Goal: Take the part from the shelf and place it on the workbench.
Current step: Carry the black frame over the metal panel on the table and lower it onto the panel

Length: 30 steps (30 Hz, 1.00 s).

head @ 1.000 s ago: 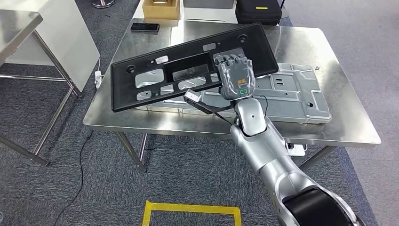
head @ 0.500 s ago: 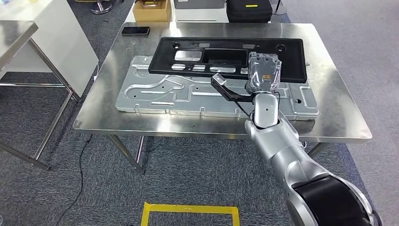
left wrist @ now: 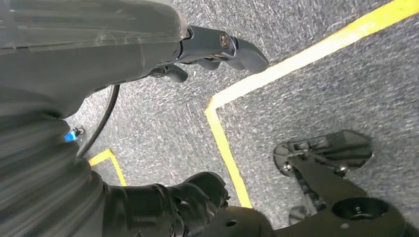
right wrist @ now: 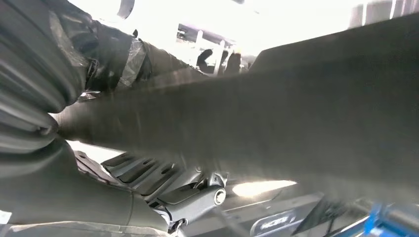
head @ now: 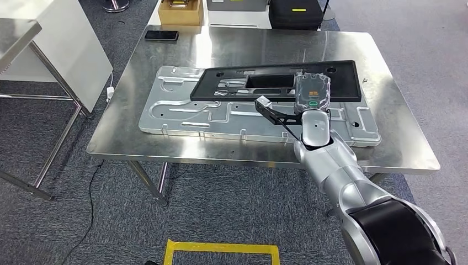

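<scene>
A long black plastic part (head: 259, 83) with cut-outs lies low and level across the far side of a silver stamped metal plate (head: 182, 110) on the steel workbench (head: 394, 149). My right hand (head: 312, 93) grips the part near its right end, from the near edge. In the right wrist view the part (right wrist: 296, 113) is a blurred dark band close in front of that hand (right wrist: 74, 103). Whether the part rests on the plate I cannot tell. My left hand (left wrist: 207, 49) hangs over the carpet, fingers apart and holding nothing.
A phone (head: 161, 35), a cardboard box (head: 179, 11), a grey box (head: 237, 4) and a black case (head: 295, 14) sit at the workbench's far edge. A white table (head: 60, 49) stands to the left. Yellow tape (head: 221, 247) marks the floor in front.
The black part has swung from a steep tilt to lie parallel with the workbench's far edge and has come down closer to the plate. My right hand has moved right with it; the camera shifted slightly.
</scene>
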Tool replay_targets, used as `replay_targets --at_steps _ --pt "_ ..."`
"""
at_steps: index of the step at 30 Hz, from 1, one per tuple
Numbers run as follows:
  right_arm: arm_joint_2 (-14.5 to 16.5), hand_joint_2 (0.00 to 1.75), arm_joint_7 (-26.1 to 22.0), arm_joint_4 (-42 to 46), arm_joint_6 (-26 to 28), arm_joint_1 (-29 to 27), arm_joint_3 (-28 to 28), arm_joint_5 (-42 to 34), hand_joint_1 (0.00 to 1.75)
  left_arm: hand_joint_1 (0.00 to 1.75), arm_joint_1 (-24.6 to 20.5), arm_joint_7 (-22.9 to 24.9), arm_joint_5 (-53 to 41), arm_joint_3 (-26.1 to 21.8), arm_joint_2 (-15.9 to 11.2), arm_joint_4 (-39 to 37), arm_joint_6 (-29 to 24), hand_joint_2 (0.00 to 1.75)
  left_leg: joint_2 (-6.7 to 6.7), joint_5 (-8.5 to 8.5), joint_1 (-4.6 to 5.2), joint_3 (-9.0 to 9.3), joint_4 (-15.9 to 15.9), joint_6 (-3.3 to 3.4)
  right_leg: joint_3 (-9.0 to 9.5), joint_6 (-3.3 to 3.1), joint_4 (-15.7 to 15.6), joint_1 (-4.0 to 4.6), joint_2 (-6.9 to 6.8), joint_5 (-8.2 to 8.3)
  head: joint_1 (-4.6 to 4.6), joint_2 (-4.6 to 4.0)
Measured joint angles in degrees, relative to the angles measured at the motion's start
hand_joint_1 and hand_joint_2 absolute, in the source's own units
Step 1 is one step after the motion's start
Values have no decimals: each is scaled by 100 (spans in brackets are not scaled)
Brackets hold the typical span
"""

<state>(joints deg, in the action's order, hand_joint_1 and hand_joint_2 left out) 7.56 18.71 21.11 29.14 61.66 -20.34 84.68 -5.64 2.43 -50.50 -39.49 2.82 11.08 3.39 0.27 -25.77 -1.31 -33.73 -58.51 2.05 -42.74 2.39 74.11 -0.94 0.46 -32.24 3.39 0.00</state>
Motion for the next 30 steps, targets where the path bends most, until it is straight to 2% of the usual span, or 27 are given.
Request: replay_targets --at_steps 1,4,7,9,10,12,13,14,15,17,18,19,20,22,24,26,28,30 --pt "-1 175 -43 -33 -77 -11 4 -6 175 0 -1 -6 -9 -3 1 0 0 175 -2 -18 -13 14 -4 -15 -37 27 -39 -25 -7 99 -1 0" --pt "-2 175 -111 -82 -215 -26 15 -14 175 0 3 -15 -25 -5 2 0 0 175 -7 -57 -44 56 -12 -54 105 55 -514 -62 -19 491 -1 0" --pt "-2 175 -129 -84 -250 -24 19 -15 175 0 7 -17 -26 -5 2 0 2 175 -8 -71 -51 73 -13 -68 195 61 -719 -68 -22 621 0 0" --pt "-2 175 -161 -92 -312 -22 29 -17 175 0 13 -22 -28 -5 2 0 2 175 -8 -99 -62 101 -14 -99 355 55 -1100 -76 -30 828 2 0" --pt "1 175 -193 -108 -385 -18 41 -22 175 0 11 -38 -35 -9 2 0 2 175 -7 -119 -60 107 -12 -146 420 4 -1283 -54 -34 894 0 0" --pt "12 175 -287 -160 -590 -9 93 -51 175 0 9 -91 -55 -16 2 2 2 175 -5 -160 -56 124 -23 -260 493 -152 -1445 -15 -34 887 -1 0" --pt "25 175 -341 -182 -713 3 125 -78 175 0 5 -122 -63 -20 2 2 2 175 -5 -214 -53 101 -97 -308 514 -242 -1466 3 -32 866 -2 0" --pt "39 175 -392 -197 -831 15 158 -121 175 0 6 -149 -67 -22 2 2 2 175 -5 -314 -56 28 -281 -324 543 -295 -1478 1 -31 856 -4 0" --pt "59 175 -442 -203 -957 27 188 -182 175 0 5 -167 -68 -25 2 3 2 175 -6 -458 -57 -114 -571 -323 563 -329 -1488 7 -30 847 -7 0" --pt "103 175 -544 -234 -1254 31 269 -345 175 0 4 -199 -69 -34 2 3 2 175 -7 -752 -41 -511 -1307 -316 583 -383 -1486 50 -27 822 -10 0" --pt "126 175 -596 -255 -1411 25 316 -434 175 0 8 -209 -68 -41 2 3 2 175 -7 -801 -29 -660 -1538 -306 595 -402 -1482 76 -23 810 -9 0" --pt "149 175 -640 -276 -1563 20 365 -519 175 0 16 -220 -68 -48 1 3 3 175 -7 -755 -14 -728 -1595 -288 608 -420 -1476 103 -16 798 -10 0" --pt "172 175 -678 -292 -1720 20 409 -603 175 0 25 -232 -67 -54 0 4 3 175 -8 -600 3 -689 -1428 -255 626 -433 -1471 128 -7 787 -10 0" --pt "221 175 -731 -311 -2038 27 495 -752 175 0 38 -266 -67 -65 -11 4 7 175 -10 -170 57 -416 -716 -153 667 -450 -1467 166 8 767 -8 0" --pt "261 87 -763 -325 -2307 38 566 -844 87 0 29 -305 -67 -72 -27 4 15 175 -12 13 110 -215 -173 -76 663 -433 -1460 183 15 760 -6 0" --pt "292 0 -780 -344 -2498 38 609 -879 0 0 28 -342 -71 -77 -34 5 21 175 -14 27 134 -171 -44 -50 645 -382 -1464 179 19 764 -8 0" --pt "313 0 -789 -354 -2623 39 631 -893 0 0 43 -383 -77 -79 -34 7 7 175 1 124 97 -125 27 -13 631 -315 -1428 180 19 717 -8 0" --pt "317 0 -798 -357 -2690 61 657 -907 0 0 46 -416 -77 -86 -33 8 -10 87 20 175 53 -90 99 17 475 -241 -1070 162 14 473 -4 0"
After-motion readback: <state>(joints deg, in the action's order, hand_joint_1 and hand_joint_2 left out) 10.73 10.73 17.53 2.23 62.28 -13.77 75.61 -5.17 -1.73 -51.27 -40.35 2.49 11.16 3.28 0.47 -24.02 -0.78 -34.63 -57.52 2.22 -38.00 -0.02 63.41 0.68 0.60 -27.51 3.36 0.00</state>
